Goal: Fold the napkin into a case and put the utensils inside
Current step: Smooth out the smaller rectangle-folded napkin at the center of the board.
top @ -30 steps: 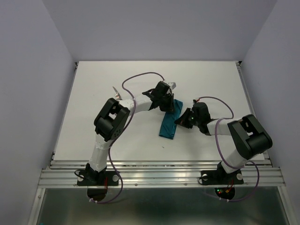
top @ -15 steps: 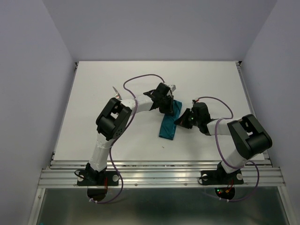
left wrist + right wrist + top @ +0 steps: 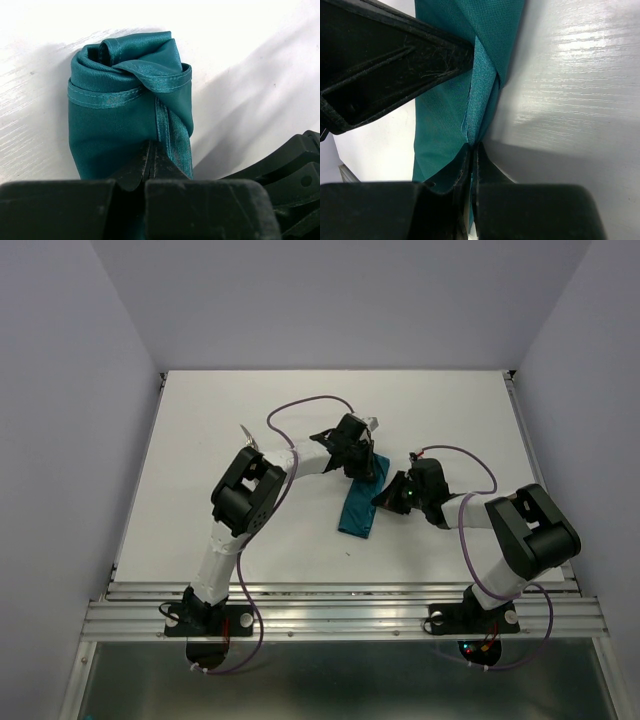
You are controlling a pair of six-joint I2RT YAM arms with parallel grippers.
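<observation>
The teal-green napkin (image 3: 358, 504) lies mid-table, folded into a narrow long strip. My left gripper (image 3: 362, 464) is at its far end and is shut on a hemmed fold of the napkin (image 3: 125, 110); the cloth there is rolled over. My right gripper (image 3: 386, 497) is at the strip's right edge and is shut on the napkin's edge (image 3: 480, 90). The jaws of both are pressed together with cloth between them. A shiny utensil tip (image 3: 247, 434) shows behind the left arm; the rest of the utensils is hidden.
The left gripper's black body (image 3: 385, 60) sits close above the right gripper's jaws. The right gripper's body (image 3: 295, 170) shows beside the left one. Purple cables (image 3: 300, 405) loop over the table. White walls stand at the left, right and back.
The left arm's elbow has shifted a little to the right and its wrist has turned slightly. The napkin and the right gripper have stayed in place.
</observation>
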